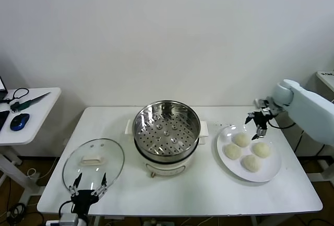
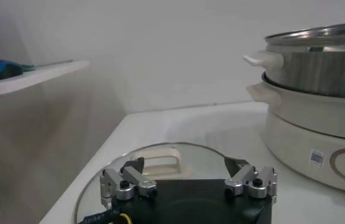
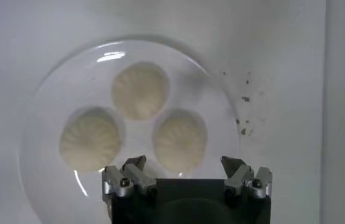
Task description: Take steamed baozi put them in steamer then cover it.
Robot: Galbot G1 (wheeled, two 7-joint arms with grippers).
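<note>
At centre of the white table (image 1: 156, 197) stands the steamer (image 1: 166, 131), a shiny steel pot w/ perforated tray inside, on cream-white base w/ side handles; it is uncovered and nothing lies on the tray. Near the table's right edge is a flat white plate (image 1: 271, 174) w/ four steamed baozi (image 1: 251, 163) on it, close together, approx. in a diamond. The right wrist view shows only three of them, the nearest one partly behind the gripper body.

The right gripper (image 1: 255, 128) hangs above the plate's far rim, just beside the rearmost bun, jaws spread wide, nothing between them. It touches no bun, as far as I can tell.

Toward the front-left corner lies the cover (image 1: 93, 164), clear glass lid w/ metal rim and cream-white handle, flat on the table, handle up, well apart from the pot's base. The left gripper (image 1: 89, 182) is at the lid's front edge, by the table's front edge, jaws also wide apart and holding nothing; in the left wrist view its fingers (image 2: 130, 180) sit either side of the handle's line but short of it.

Beside the table's left edge is a small side table (image 1: 31, 119) w/ a blue mouse (image 1: 19, 122).
</note>
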